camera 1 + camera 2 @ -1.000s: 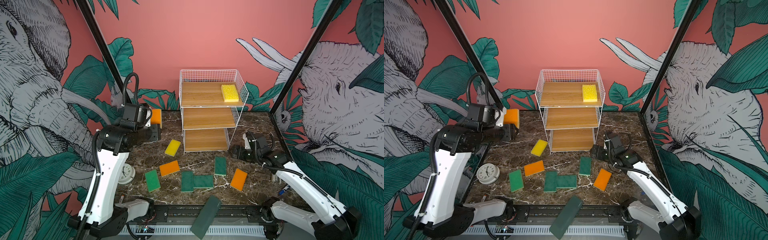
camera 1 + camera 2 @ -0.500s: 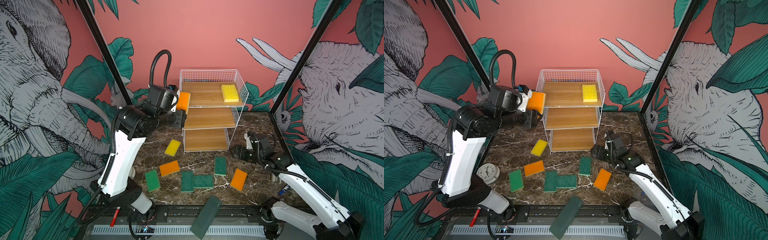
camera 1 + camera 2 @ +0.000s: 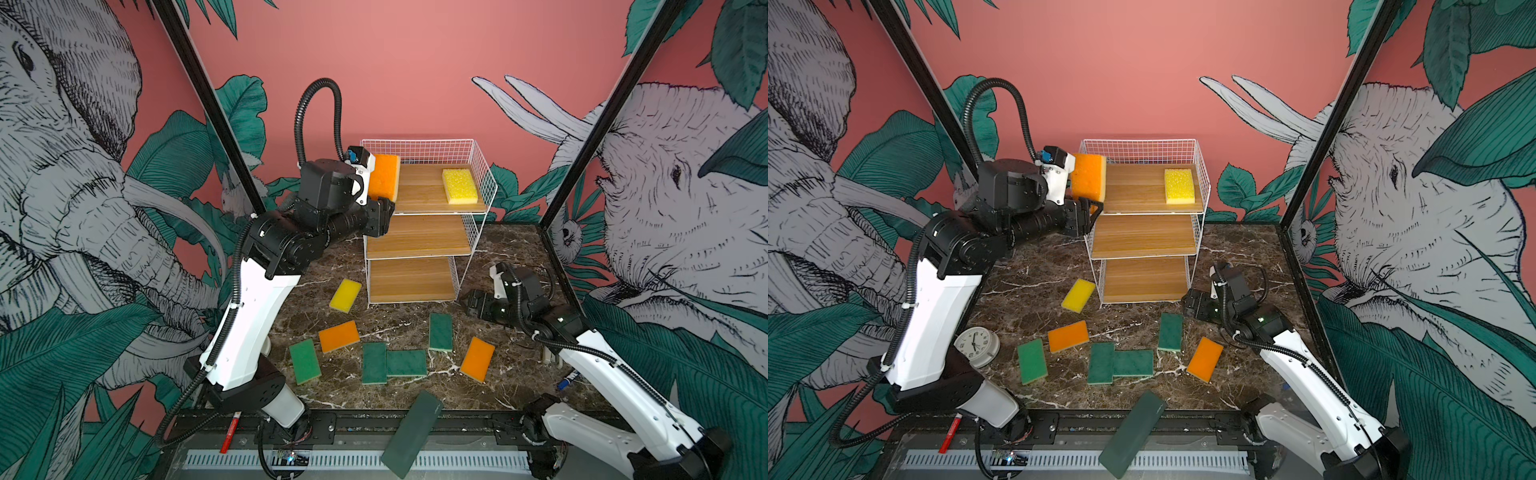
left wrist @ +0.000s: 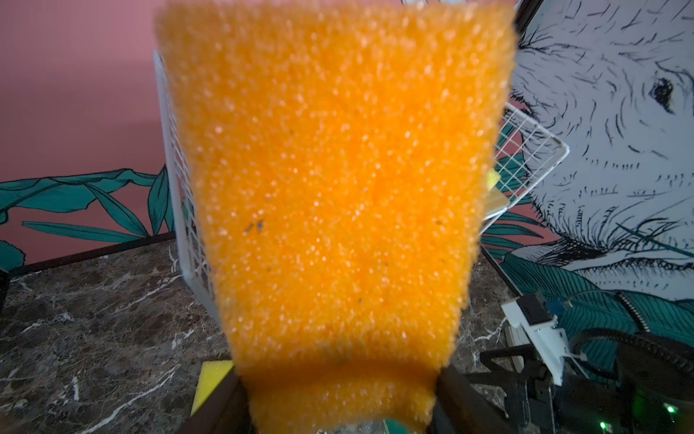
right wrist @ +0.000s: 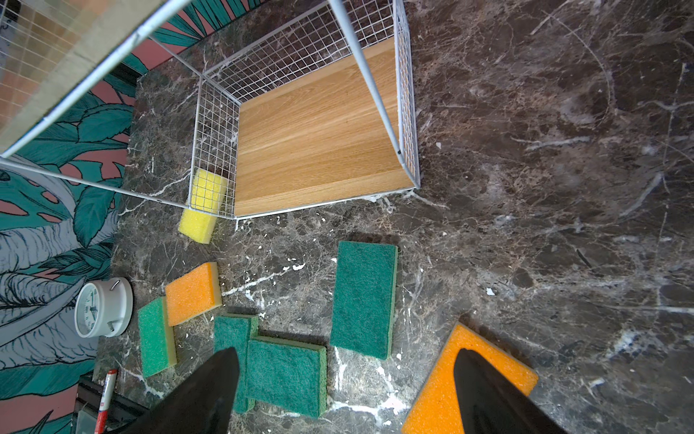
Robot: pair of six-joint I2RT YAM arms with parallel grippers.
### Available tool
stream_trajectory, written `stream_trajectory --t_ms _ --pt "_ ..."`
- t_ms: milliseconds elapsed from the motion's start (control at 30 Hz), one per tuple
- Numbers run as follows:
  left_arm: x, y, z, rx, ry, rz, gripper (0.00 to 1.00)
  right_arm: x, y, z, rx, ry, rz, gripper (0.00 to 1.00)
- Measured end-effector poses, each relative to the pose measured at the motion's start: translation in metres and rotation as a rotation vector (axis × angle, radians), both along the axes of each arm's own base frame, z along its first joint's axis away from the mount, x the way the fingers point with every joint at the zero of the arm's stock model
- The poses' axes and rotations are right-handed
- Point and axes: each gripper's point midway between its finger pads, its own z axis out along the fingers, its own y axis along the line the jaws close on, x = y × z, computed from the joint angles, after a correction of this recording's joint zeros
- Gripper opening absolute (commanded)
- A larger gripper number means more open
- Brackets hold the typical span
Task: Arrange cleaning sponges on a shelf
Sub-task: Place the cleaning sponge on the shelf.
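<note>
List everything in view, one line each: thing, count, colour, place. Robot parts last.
shelf: 1, white wire with three wood boards, back of the table.
yellow sponge on the shelf: 1, yellow, top board, right side.
held orange sponge: 1, orange, in the left gripper at the top board's left edge.
yellow sponge on the table: 1, yellow, left of the bottom board.
orange sponges on the table: 2, orange, one left, one right.
green sponges: 4, green, front middle of the table.
dark slab: 1, dark green, over the front rail.
clock: 1, white, by the left arm's base.
red pen: 1, red, front rail.
left gripper: shut on the held orange sponge.
right gripper: open, low above the table.
</note>
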Motion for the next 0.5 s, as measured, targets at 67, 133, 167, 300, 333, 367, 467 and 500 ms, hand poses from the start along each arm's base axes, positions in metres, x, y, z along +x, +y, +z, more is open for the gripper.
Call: stream_trajectory --t_ms 67,133,167,300,333,367,467,500 --pt "0.006 -0.002 0.004 -0.011 -0.023 0.013 0.63 -0.001 0.000 0.001 0.004 -0.001 0.003 0.92" --pt "0.011 -0.003 0.004 -0.014 -0.034 0.024 0.63 -0.001 0.001 0.001 0.005 -0.001 0.008 0.92" --pt "0.013 -0.005 0.005 -0.017 -0.040 0.027 0.63 -0.001 0.001 0.001 0.005 -0.002 0.008 0.92" --pt "0.024 -0.012 0.005 -0.026 -0.052 0.036 0.63 -0.002 0.001 0.003 0.010 -0.006 0.011 0.92" --pt "0.027 -0.014 0.003 -0.024 -0.051 0.041 0.63 -0.002 0.001 0.004 0.011 -0.008 0.011 0.92" --pt "0.030 -0.015 0.001 -0.023 -0.049 0.046 0.63 -0.002 0.001 0.004 0.012 -0.010 0.012 0.92" --pt "0.039 -0.020 -0.006 -0.020 -0.033 0.061 0.63 -0.003 0.001 0.004 0.012 -0.011 0.013 0.92" --pt "0.041 -0.022 -0.009 -0.022 -0.027 0.068 0.63 -0.003 0.001 0.004 0.011 -0.012 0.014 0.92"
